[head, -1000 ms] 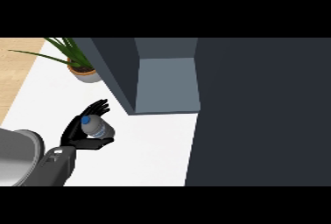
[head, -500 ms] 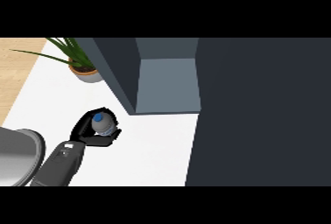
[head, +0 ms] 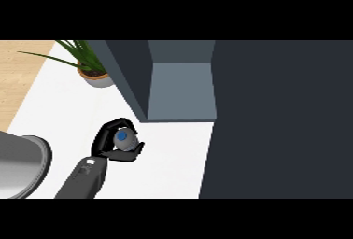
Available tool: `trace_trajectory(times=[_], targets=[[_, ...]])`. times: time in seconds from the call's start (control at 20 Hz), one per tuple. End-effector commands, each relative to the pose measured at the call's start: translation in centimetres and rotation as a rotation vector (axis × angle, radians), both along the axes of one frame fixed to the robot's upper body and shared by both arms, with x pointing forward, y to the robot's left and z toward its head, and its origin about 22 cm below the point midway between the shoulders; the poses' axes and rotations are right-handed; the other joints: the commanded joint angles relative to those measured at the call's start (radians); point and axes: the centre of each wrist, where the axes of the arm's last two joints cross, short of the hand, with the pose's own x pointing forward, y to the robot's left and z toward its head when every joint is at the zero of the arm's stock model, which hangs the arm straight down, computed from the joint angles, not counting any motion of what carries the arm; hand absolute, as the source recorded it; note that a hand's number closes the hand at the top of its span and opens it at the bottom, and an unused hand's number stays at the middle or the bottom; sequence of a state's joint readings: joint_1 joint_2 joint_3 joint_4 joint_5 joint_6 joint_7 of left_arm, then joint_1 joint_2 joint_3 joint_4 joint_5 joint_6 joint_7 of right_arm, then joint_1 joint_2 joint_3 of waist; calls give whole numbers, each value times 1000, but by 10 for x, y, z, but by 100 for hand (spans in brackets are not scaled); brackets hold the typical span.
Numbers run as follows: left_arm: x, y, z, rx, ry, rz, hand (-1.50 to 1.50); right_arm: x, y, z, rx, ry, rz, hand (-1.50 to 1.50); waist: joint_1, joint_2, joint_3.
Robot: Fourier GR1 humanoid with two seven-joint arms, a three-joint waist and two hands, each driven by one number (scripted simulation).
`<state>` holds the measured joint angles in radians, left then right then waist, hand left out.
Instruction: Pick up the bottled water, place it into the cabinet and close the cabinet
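The bottled water [head: 124, 139] is a small grey bottle with a blue cap, seen from above. My left hand [head: 114, 150] is shut on it, with fingers and thumb curled round its body, over the white counter [head: 172, 158]. The bottle is just in front of and left of the open cabinet [head: 180, 88], whose grey inside shows. The cabinet's dark door [head: 279, 121] stands open and fills the right side of the view. My right hand does not show.
A potted plant [head: 93, 74] stands at the back left beside the cabinet's side wall. A large grey rounded object [head: 21, 165] sits at the left edge, next to my forearm. A wooden floor shows beyond the counter's left edge.
My left hand has carried the bottle to the right, nearer the cabinet's opening, and the forearm now reaches further into view.
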<state>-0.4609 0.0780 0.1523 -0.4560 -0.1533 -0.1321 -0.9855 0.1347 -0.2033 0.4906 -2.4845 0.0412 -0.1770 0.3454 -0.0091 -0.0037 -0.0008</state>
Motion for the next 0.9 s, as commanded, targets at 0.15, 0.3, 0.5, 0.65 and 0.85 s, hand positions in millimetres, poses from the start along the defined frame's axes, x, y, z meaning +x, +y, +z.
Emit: trace_trajectory(times=[0.15, 0.3, 0.5, 0.65, 0.85], targets=[[-11, -34, 1, -123, -27, 148, 150, -22, -10, 14, -15, -25, -15, -150, 3, -4, 1], [3, -57, 21, -165, -34, 133, 150, -16, -8, 11, 3, -38, -30, -150, -2, -2, 1], [17, -75, 62, -228, 4, 94, 150, -17, -13, 8, -23, -29, -15, -150, 6, -4, 2], [9, -98, 83, -251, -17, 78, 150, -29, -8, 17, -4, -24, -31, -150, 0, -7, 1], [0, -129, 95, -237, 2, 105, 150, -18, -6, 2, -5, -44, -33, -150, -8, 0, 1]])
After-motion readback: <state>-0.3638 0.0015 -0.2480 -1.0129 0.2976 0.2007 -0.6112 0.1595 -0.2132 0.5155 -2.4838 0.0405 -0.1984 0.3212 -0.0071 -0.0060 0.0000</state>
